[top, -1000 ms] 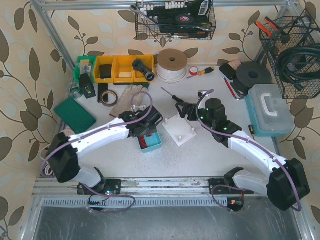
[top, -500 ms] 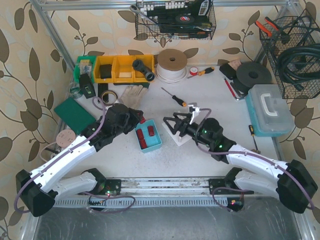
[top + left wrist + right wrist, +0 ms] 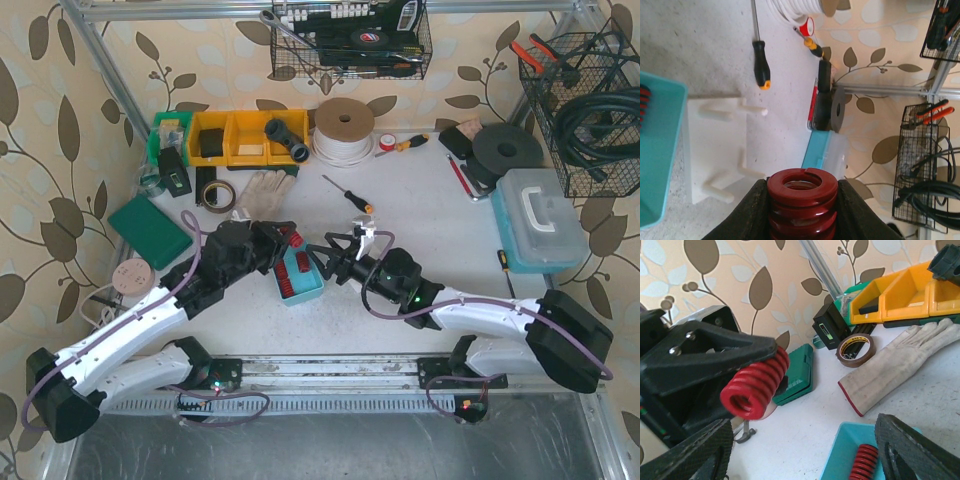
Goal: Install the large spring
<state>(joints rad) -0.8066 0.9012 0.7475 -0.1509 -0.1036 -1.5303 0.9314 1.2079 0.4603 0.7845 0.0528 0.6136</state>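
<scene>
Your left gripper (image 3: 283, 244) is clamped tight on the large red spring (image 3: 801, 187), a finger pressed to each side of the coils. It holds the spring off the table, over the far edge of the teal tray (image 3: 303, 293). More red springs (image 3: 862, 462) lie inside that tray. The white peg base (image 3: 715, 145) sits just beside the tray, on its right. Your right gripper (image 3: 330, 258) hovers at the tray's right side, above the base, facing the held spring, with its jaws spread wide and nothing between them.
</scene>
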